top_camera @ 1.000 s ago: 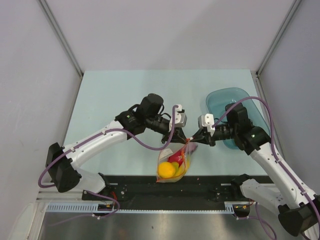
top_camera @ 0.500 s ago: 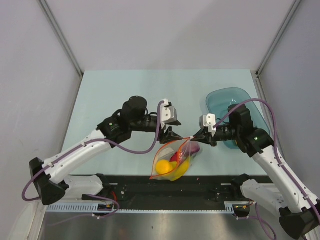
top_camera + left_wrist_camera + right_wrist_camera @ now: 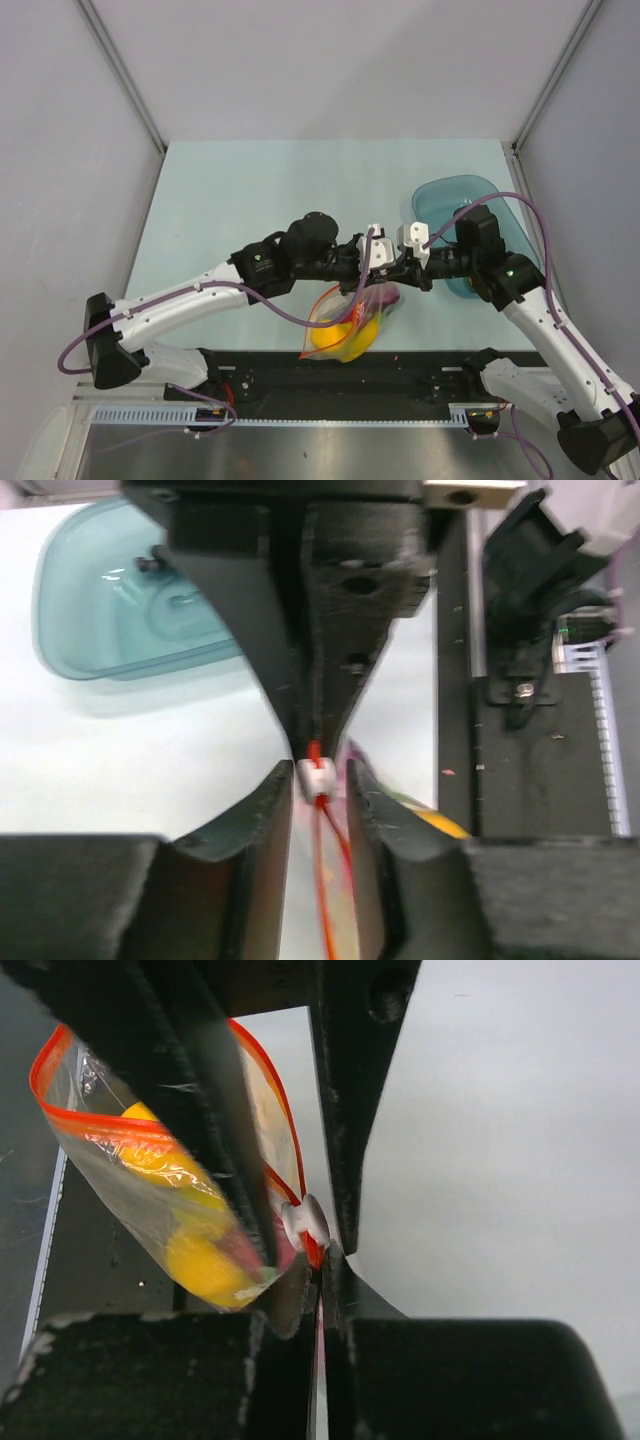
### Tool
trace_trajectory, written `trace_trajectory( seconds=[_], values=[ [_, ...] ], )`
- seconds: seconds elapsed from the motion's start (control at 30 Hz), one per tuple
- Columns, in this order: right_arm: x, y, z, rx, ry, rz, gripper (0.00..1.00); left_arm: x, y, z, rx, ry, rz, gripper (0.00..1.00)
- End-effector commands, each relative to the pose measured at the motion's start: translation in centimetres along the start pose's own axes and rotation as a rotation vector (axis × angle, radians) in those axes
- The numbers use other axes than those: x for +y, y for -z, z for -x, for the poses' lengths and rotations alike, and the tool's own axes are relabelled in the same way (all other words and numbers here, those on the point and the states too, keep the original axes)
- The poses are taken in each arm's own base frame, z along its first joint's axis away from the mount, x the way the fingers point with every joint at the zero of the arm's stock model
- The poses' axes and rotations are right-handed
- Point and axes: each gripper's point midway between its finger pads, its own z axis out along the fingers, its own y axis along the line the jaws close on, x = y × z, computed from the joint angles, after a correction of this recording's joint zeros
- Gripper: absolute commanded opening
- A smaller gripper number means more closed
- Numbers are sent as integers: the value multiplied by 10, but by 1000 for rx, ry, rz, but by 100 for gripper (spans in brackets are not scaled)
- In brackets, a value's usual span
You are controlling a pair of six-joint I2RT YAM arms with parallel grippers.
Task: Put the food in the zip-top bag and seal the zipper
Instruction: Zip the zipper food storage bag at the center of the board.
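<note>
The zip-top bag (image 3: 345, 325) hangs between my two grippers, above the table's near edge. The food shows inside it: an orange fruit (image 3: 328, 337), yellow pieces (image 3: 363, 334) and a purple piece (image 3: 386, 297). My right gripper (image 3: 398, 276) is shut on the end of the zipper (image 3: 268, 1175), right beside the white slider (image 3: 304, 1222). My left gripper (image 3: 318, 772) is open, its fingers astride the zipper (image 3: 326, 880) with the slider (image 3: 315, 776) between the tips. The bag's mouth (image 3: 60, 1100) still gapes on the far side.
The translucent teal bowl (image 3: 455, 205) stands at the right behind my right arm and shows in the left wrist view (image 3: 110, 600). The black rail (image 3: 330, 375) along the table's near edge lies just below the bag.
My left gripper drew away to the left along the bag's mouth, then came back right, close to my right gripper. The bag has swung a little; my right gripper has kept its hold.
</note>
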Motion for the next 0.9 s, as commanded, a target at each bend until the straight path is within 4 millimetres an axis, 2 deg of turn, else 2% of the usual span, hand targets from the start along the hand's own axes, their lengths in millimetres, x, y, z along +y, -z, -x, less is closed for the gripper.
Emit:
trace_trajectory(
  seconds=[0.0, 0.03, 0.13, 0.4, 0.53, 0.73, 0.87],
  values=[
    [-1, 7, 27, -56, 81, -16, 0, 15, 7, 27, -50, -49, 67, 26],
    [1, 7, 26, -56, 89, -10, 0, 13, 8, 25, -45, -47, 59, 21],
    [0, 10, 23, -52, 98, -25, 0, 11, 11, 12, -8, -31, 57, 16],
    [-14, 26, 24, -70, 76, -100, 0, -5, 29, -39, 107, 39, 32, 16],
    [-22, 33, 20, -67, 60, -136, 0, -11, 42, -57, 145, 71, 14, 17],
    [-24, 35, 24, -82, 51, -147, 0, -13, 55, -48, 116, 58, -1, 13],
    [-34, 42, 24, -78, 43, -204, 0, -15, 64, -60, 149, 106, -24, 20]
  ],
)
